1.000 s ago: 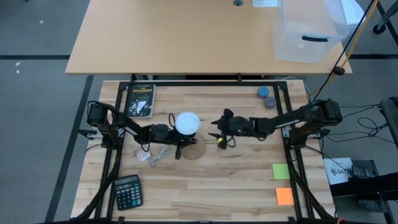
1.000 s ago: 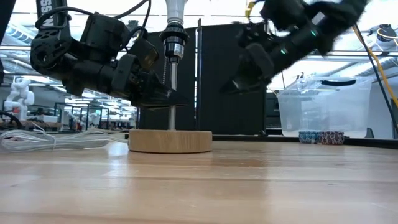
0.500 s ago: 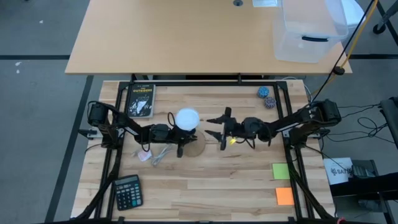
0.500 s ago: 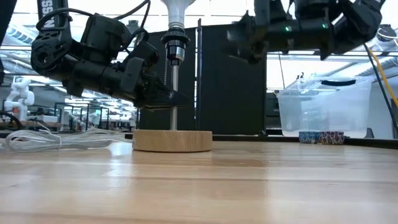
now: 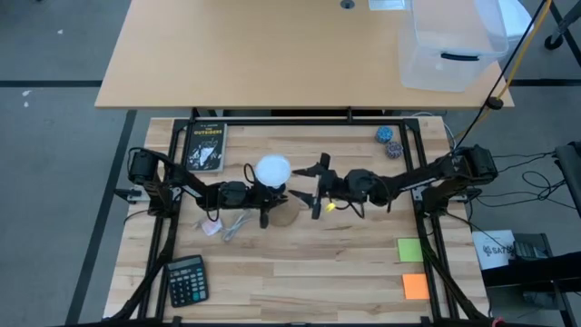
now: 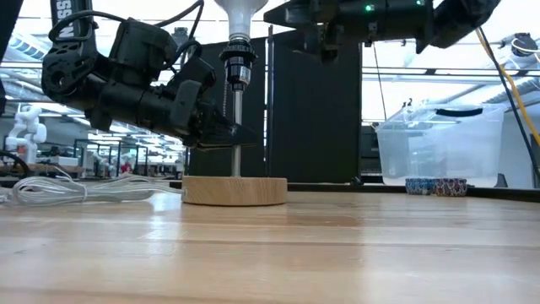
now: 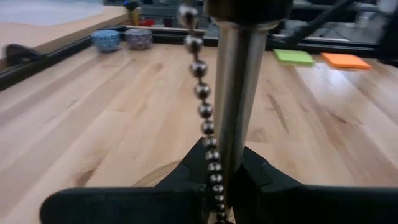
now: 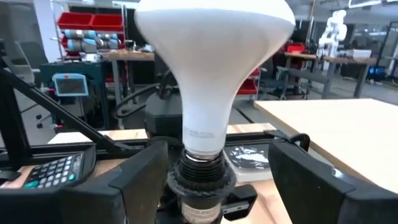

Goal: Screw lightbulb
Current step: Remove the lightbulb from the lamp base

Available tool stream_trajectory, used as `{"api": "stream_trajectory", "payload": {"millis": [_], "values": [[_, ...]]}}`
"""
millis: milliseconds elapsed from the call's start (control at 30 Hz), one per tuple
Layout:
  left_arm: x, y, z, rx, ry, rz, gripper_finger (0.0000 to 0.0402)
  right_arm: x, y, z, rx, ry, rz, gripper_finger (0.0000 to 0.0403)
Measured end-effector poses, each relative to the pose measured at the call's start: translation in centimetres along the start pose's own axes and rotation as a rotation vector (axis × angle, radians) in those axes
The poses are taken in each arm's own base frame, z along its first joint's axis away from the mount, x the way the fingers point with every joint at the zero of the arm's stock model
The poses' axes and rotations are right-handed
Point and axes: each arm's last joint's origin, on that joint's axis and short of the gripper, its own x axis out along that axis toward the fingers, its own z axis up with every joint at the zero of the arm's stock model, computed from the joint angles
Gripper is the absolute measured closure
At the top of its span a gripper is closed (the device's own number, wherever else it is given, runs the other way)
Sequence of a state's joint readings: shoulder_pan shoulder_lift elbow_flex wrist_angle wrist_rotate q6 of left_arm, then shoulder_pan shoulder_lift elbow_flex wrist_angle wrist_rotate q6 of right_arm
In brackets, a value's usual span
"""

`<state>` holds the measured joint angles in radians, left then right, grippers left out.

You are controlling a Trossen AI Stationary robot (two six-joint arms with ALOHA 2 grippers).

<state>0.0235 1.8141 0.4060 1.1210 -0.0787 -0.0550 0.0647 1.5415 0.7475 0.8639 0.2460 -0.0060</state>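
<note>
Your right gripper [image 5: 317, 189] has moved left toward frame centre since half a second ago, fingers spread wide and empty. The lightbulb [image 5: 272, 171] sits upright in the black socket [image 6: 237, 69], just left of those fingers. Your left gripper [image 5: 264, 211] stays clamped on the stand's metal post [image 7: 237, 106].

Book [image 5: 205, 147] far left, calculator [image 5: 186, 280] near left. Two patterned round things [image 5: 389, 142] far right. Green sticky note [image 5: 410, 250] and orange one [image 5: 415, 287] near right. Clear plastic bin [image 5: 449, 41] on the tan desk [image 5: 263, 54] beyond.
</note>
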Motion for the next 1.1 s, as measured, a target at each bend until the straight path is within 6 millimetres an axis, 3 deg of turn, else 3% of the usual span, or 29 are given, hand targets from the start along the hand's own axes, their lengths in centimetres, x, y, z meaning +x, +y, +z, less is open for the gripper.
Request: {"api": "stream_trajectory", "payload": {"millis": [267,633,1100], "values": [[0.0,0.2,0.0,-0.017,-0.004,0.058,0.0370,0.6,0.2,0.9,0.016,0.001,-0.009,0.0134],[0.0,0.2,0.0,-0.023,-0.004,0.060,0.0370,1.9,0.2,-1.0,0.041,-0.067,-0.045,0.0135],[0.0,0.2,0.0,-0.022,-0.004,0.060,0.0370,6.2,0.5,-0.6,0.001,-0.057,-0.062,0.0136]]}}
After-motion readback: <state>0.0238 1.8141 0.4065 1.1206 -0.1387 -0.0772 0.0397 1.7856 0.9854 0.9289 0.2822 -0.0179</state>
